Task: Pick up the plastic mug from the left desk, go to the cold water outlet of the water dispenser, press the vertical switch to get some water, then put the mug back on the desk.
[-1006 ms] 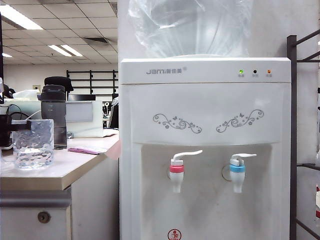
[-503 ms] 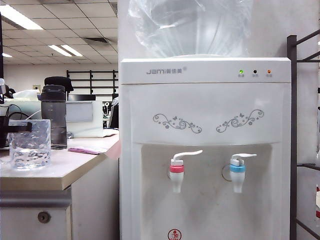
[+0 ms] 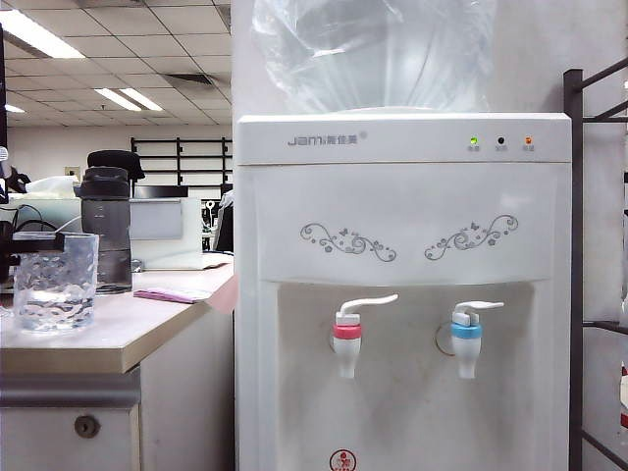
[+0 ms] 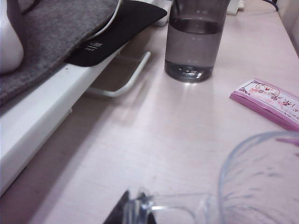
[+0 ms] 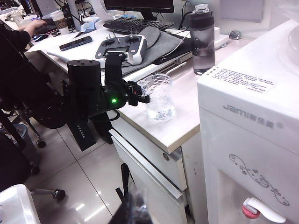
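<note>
Step in hand: the pick-up. The plastic mug (image 3: 56,281) stands upright on the left desk (image 3: 147,329), near the desk's front edge, just in front of a smoky-grey bottle (image 3: 106,231) and well apart from the water dispenser (image 3: 402,294).

Left gripper (image 5: 140,94): comes in level from the side, away from the dispenser. In the left wrist view the black fingertip (image 4: 120,212) lies against the thin clear handle (image 4: 170,205); jaws drawn nearly together, clamped on that handle. The handle is see-through and cut off at the frame edge, so I judge the grip from the contact there, not from a clean view of both pads.

Right gripper (image 5: 133,210): only a dark blurred tip shows in its own view; fully closed, empty, held high and well apart from the desk, looking down over the dispenser's corner.

Orientation: the mug's long axis is vertical, mouth up, base flat on the beige top. The handle points toward the left arm, away from the dispenser.

Next move, as I judge it: lift straight up to clear the desk, keep the axis vertical, then carry it across to the cold water outlet (image 3: 466,339), the blue-ringed tap, beyond the red-ringed tap (image 3: 347,343). The rim must come under the nozzle and the vertical switch (image 3: 479,307) be pressed. A handle-only grip could let the mug swing; move slowly.
</note>
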{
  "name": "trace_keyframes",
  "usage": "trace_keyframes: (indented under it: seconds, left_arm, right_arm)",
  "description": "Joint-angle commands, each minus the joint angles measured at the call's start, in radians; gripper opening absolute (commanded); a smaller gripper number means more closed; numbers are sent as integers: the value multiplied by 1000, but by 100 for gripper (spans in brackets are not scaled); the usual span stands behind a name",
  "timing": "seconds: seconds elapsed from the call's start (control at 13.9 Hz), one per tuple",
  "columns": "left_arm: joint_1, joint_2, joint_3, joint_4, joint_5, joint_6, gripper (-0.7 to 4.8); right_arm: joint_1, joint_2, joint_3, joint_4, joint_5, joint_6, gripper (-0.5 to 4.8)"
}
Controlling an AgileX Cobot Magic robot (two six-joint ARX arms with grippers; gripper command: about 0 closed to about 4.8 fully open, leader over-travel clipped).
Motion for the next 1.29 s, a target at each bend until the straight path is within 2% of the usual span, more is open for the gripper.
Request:
trace_keyframes:
  seconds: [0.07, 0.22, 0.5, 0.65, 0.79, 1.01, 1.15, 1.29]
  left_arm:
    - [0, -2, -2, -3, 17, 11, -6]
    - [0, -2, -3, -3, 53, 8, -6]
    - [0, -54, -3, -16, 63, 8, -6]
    - [0, -143, -10, -97, 168, 6, -6]
    - [-1, -225, -10, -182, 195, -10, -6]
    - [-1, -271, -11, -188, 269, -20, -6]
    - [-1, -304, -11, -192, 357, -61, -6]
    - [-1, -354, -11, -194, 442, -69, -6]
  right_arm:
    - [0, 0, 3, 10, 5, -1, -7]
    - [-3, 0, 3, 10, 31, -1, -7]
    - [-6, -1, 3, 11, 31, -1, -6]
    - [-6, -1, 3, 11, 32, -23, -6]
    - [-6, -2, 3, 11, 47, -23, -7]
    - [-6, -2, 3, 11, 46, -23, -6]
    - [-6, -2, 3, 11, 46, -23, -6]
    - [-12, -3, 4, 11, 48, -23, -6]
